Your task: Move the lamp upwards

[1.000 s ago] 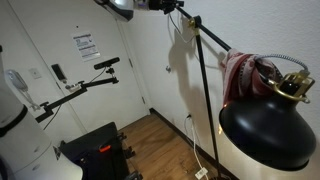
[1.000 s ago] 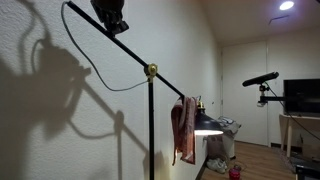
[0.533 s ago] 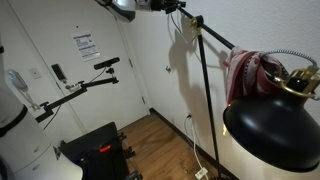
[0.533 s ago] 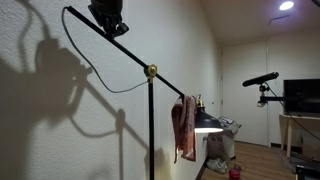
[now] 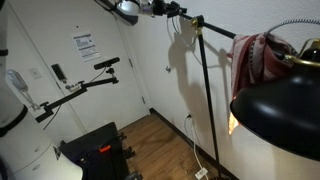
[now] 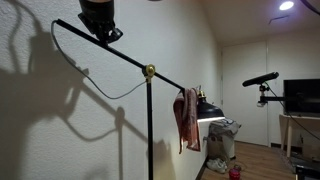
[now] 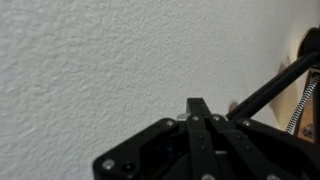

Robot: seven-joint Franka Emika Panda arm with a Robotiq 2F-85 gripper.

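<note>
The lamp has a thin black pole (image 5: 208, 100) and a hinged arm on a brass joint (image 6: 149, 71). Its glossy black dome shade (image 5: 285, 115) fills the right of an exterior view and is small and lit in the other (image 6: 208, 112). A red-white cloth (image 5: 255, 60) hangs on the arm near the shade and shows in both exterior views (image 6: 185, 118). My gripper (image 6: 100, 28) sits shut on the arm's rear end, high up by the wall (image 5: 165, 8). In the wrist view the fingers (image 7: 200, 108) are together, with the arm (image 7: 270, 90) running off to the right.
A black camera on a thin tripod arm (image 5: 105, 64) stands near the door and shows in both exterior views (image 6: 262, 78). A black piece of equipment (image 5: 95, 150) sits on the wood floor. A monitor (image 6: 302, 95) and a bin (image 6: 222, 140) stand at the far end. The white wall is right behind the gripper.
The gripper has pushed the arm's rear end downwards. The arm has tipped about the brass joint, and the shade and the cloth have risen.
</note>
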